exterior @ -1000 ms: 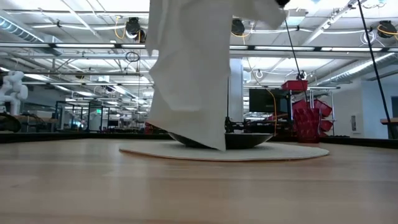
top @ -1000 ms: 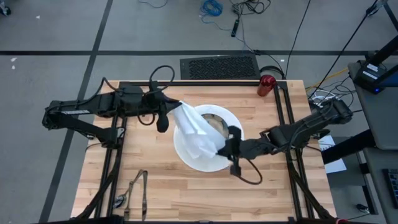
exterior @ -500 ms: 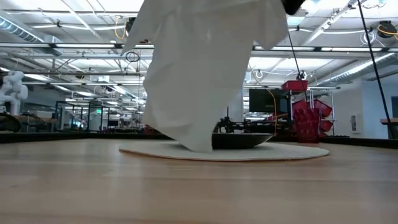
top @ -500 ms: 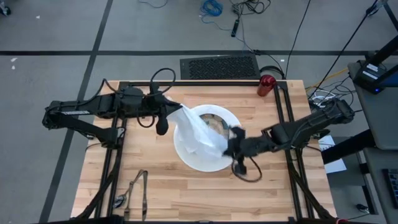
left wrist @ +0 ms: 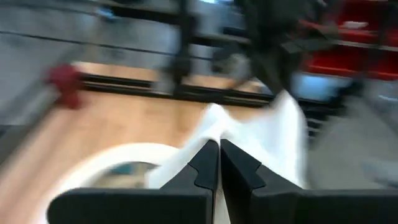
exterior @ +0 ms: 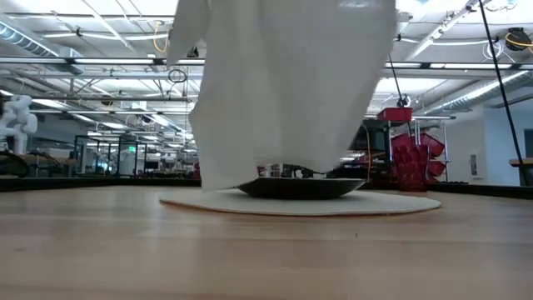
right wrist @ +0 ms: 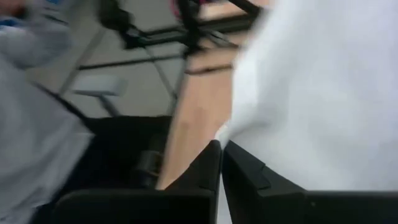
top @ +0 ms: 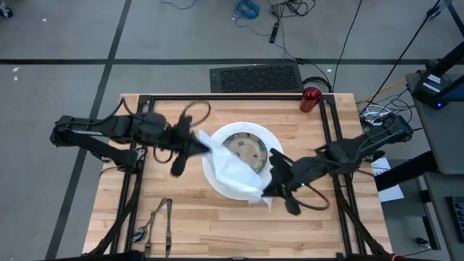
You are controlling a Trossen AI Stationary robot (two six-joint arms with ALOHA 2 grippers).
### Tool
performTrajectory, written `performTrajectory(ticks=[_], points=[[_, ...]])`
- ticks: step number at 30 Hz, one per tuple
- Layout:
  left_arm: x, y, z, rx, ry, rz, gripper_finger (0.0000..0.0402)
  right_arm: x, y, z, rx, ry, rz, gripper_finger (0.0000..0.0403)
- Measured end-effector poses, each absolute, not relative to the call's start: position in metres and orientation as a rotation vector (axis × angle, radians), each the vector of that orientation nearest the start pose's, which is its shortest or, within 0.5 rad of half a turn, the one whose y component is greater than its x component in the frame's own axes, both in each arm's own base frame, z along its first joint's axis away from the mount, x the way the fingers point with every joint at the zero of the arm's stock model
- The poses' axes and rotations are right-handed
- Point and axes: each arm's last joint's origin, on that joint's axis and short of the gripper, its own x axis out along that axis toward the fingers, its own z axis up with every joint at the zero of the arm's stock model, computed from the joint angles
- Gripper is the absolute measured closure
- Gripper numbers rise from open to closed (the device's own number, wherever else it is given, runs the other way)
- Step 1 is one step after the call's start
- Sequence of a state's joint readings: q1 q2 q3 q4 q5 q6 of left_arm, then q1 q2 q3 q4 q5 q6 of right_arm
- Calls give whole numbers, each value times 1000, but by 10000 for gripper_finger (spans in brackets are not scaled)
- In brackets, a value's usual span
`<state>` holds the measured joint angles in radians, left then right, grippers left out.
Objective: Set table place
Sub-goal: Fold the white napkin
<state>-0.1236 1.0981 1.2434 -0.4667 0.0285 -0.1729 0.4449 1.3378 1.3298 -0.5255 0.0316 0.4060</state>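
A white cloth napkin (top: 233, 171) hangs spread between my two grippers over the near left part of a big white plate (top: 270, 139). The plate lies on the wooden table (top: 217, 225), and a patterned bowl (top: 246, 151) sits on it. In the low view the napkin (exterior: 283, 92) hangs as a wide sheet, its lower edge just above the plate (exterior: 391, 202) and the bowl (exterior: 308, 188). My left gripper (top: 200, 142) is shut on the napkin's left end. My right gripper (top: 269, 190) is shut on its right end. My left gripper pinches the napkin's upper edge at one end (left wrist: 214, 132) between its two shut fingers, coming roughly level from the table's left. The cloth runs away from the fingers toward the other arm and hangs below, clear of the table. My right gripper pinches the napkin's upper edge at the opposite end (right wrist: 229, 132) between its two shut fingers, slanting down from the table's right. The cloth hangs below and spreads toward the left arm, loosely drawn between the two holds.
A small red cup (top: 312, 98) stands at the table's far right corner. Dark metal cutlery (top: 156, 223) lies near the near left corner. Bare wood shows in front of the plate and to its right. A black grille (top: 255, 77) lies on the floor beyond the far edge.
Both grippers have moved toward the table's near edge, and the right one has also risen. The napkin, which hung as a narrow bunch, has spread out into a wide sheet between them. Its lower edge is now a little higher over the plate.
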Motion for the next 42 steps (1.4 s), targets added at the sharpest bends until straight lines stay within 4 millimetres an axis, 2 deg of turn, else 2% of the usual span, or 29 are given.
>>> performTrajectory(ticks=[4,8,13,16,18,23,27,30,33,38,42], points=[[220,-42,399,-165,376,-153,402,252,133,376,231,604,309,403],[225,-39,386,-129,452,-11,402,246,126,358,167,750,93,403],[253,-27,346,-170,580,21,402,247,105,327,129,960,-288,403],[268,-15,315,-168,714,61,402,256,95,313,106,1041,-382,403],[275,-4,303,-164,759,99,402,263,89,305,77,1075,-422,403],[280,18,300,-171,757,162,402,270,71,297,21,1123,-506,403],[270,21,319,-187,702,140,402,267,68,302,27,1124,-499,403],[258,14,341,-193,618,80,402,263,78,315,41,1096,-436,403],[247,1,353,-208,570,-4,402,258,97,333,41,1043,-351,403],[229,-32,367,-270,533,-137,402,245,142,364,64,928,-129,403],[220,-63,375,-300,494,-322,402,229,179,383,74,819,59,403]])
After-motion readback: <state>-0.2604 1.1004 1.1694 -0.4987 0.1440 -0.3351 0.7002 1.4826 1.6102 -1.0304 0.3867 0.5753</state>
